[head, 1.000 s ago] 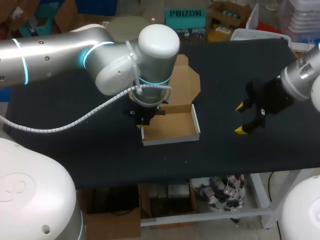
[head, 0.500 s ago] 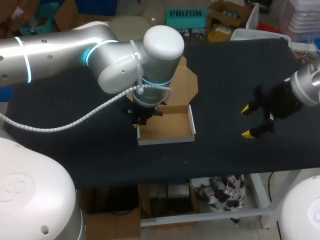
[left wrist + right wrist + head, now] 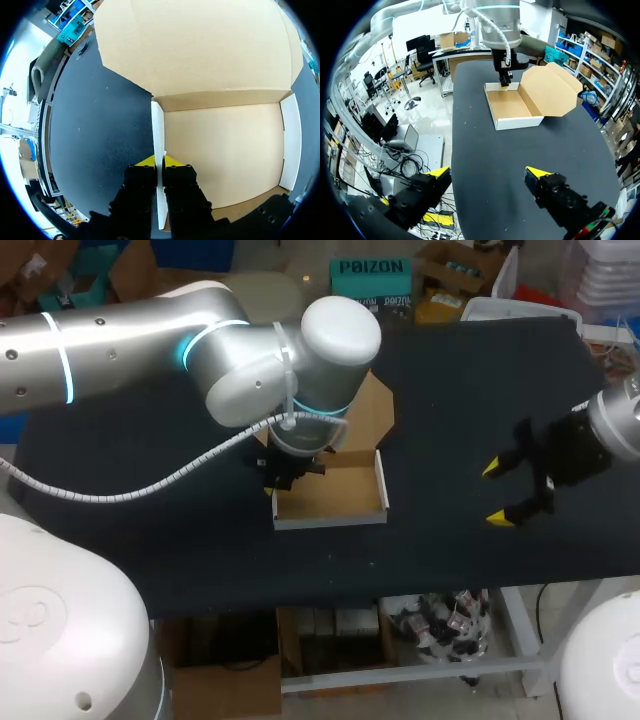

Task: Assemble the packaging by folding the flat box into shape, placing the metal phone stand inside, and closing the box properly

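Box position on the worktop, with both arms.
The box (image 3: 330,497) sits mid-worktop (image 3: 460,380), with its lid flap (image 3: 368,412) lying behind the tray. The left end effector (image 3: 159,162) straddles the box's left wall, one finger inside and one outside, both touching. The right end effector (image 3: 494,493) hangs well apart to the right.

Overhead, two wrist views; common box (image 3: 330,495)

Readable lettering in the background, unmarked box (image 3: 335,497), plain table (image 3: 450,380)

Left pincer (image 3: 159,161) clamped narrow, pointing down; right pincer (image 3: 497,493) spread wide, well apart
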